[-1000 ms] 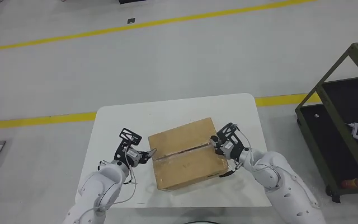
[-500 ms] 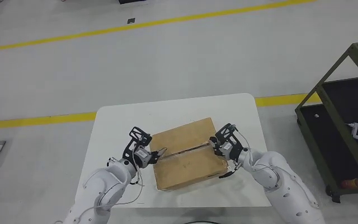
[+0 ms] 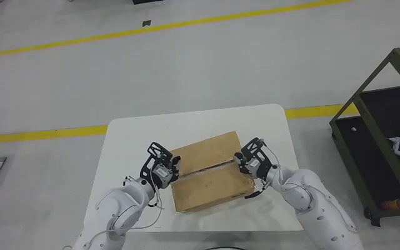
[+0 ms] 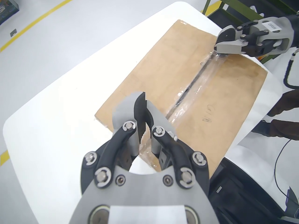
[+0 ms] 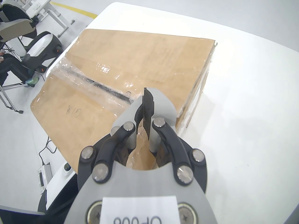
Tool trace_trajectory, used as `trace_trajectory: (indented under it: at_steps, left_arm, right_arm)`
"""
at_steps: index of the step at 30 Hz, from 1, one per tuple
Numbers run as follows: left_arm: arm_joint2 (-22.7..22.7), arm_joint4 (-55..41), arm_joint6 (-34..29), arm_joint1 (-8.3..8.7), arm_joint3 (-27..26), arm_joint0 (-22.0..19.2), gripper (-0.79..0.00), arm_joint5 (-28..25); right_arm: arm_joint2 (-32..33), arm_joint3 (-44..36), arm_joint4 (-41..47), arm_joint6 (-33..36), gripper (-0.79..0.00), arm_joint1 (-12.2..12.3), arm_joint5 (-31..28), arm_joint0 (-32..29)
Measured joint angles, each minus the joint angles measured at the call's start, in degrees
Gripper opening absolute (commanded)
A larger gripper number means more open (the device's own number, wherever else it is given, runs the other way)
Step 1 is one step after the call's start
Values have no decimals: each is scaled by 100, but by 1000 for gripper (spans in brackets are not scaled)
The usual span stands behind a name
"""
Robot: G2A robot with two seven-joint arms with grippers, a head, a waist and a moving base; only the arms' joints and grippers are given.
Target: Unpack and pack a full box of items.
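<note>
Brown cardboard marks the task's thing: a closed box [image 3: 209, 172] resting near the middle of the white table [image 3: 144, 134], a little toward the 6 o'clock edge in the top view. Its two top flaps meet at a seam [image 4: 186, 87] running roughly from 9 o'clock to 3 o'clock, covered by clear tape [image 5: 93, 82]. A dark slit shows along part of that seam, so the tape looks partly parted, yet the flaps lie flat and nothing of the contents is visible.

The left gripper [image 4: 141, 99] sits at the box's 9 o'clock end of the seam, its fingers brought together over the taped edge. The right gripper [image 5: 146, 94] sits at the 3 o'clock end, fingers pressed together just at the tape's end; whether either one actually pinches a strip of tape cannot be told.

The step in hand appears to be the very start of unpacking: breaking the seal so the flaps can lift. The task as a whole is barely begun.

The next move probably calls for freeing the remaining tape along the seam, then getting a fingertip under a flap edge. One arm would likely need to steady the box, since a light carton may slide on the smooth tabletop when pulled.
</note>
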Motion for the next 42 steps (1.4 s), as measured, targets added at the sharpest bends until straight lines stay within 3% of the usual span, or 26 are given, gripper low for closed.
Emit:
trace_trajectory:
  at_steps: [9, 21, 28, 37, 42]
  left_arm:
    - [674, 39, 128, -94, 507, -424, -785, 21]
    - [1173, -77, 120, -189, 1109, -922, -785, -93]
    - [1315, 43, 164, -216, 1459, -1056, -785, -80]
    - [1358, 84, 48, -205, 1466, -1036, -785, -239]
    - [1388, 124, 64, -209, 1522, -1055, -785, -214]
  right_arm:
    - [6, 0, -15, -1, -785, 3, 18, -4]
    - [-24, -27, -59, 17, -785, 2, 47, -21]
    - [-12, -47, -60, 36, -785, 3, 89, -19]
    - [-50, -33, -57, 50, -785, -5, 105, 22]
    - [-59, -21, -45, 64, -643, -8, 114, 39]
